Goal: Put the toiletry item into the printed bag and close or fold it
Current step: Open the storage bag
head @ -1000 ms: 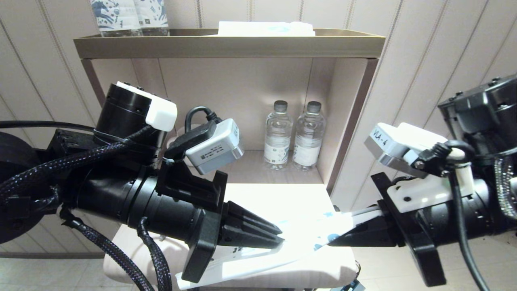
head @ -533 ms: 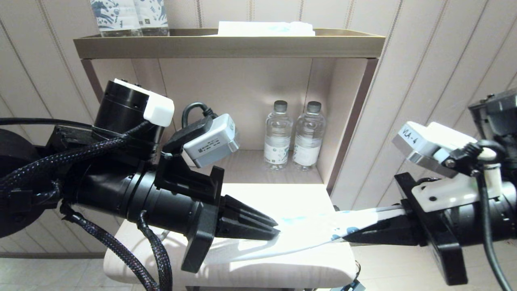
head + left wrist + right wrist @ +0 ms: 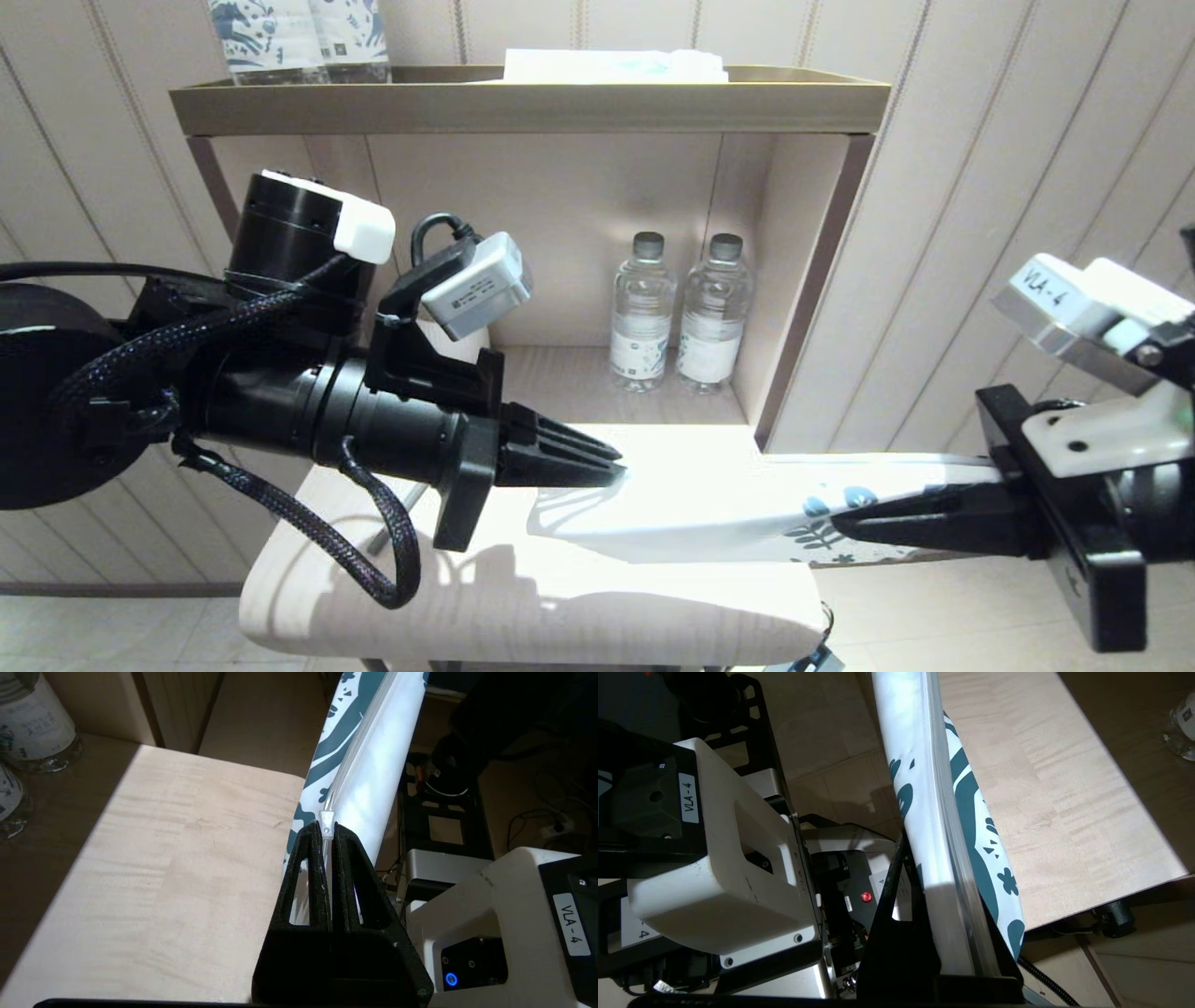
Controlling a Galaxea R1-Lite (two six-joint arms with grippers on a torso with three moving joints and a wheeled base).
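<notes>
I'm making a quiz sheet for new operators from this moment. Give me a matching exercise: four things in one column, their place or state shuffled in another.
Things:
1. left gripper
2. right gripper
3. printed bag
4. water bottles

Places or states:
A. stretched in the air above the table
B. standing in the shelf niche
C. shut on the bag's leaf-printed end
D. shut on the bag's slider end

Pairs: 1-D, 2-C, 3-A, 4-B
</notes>
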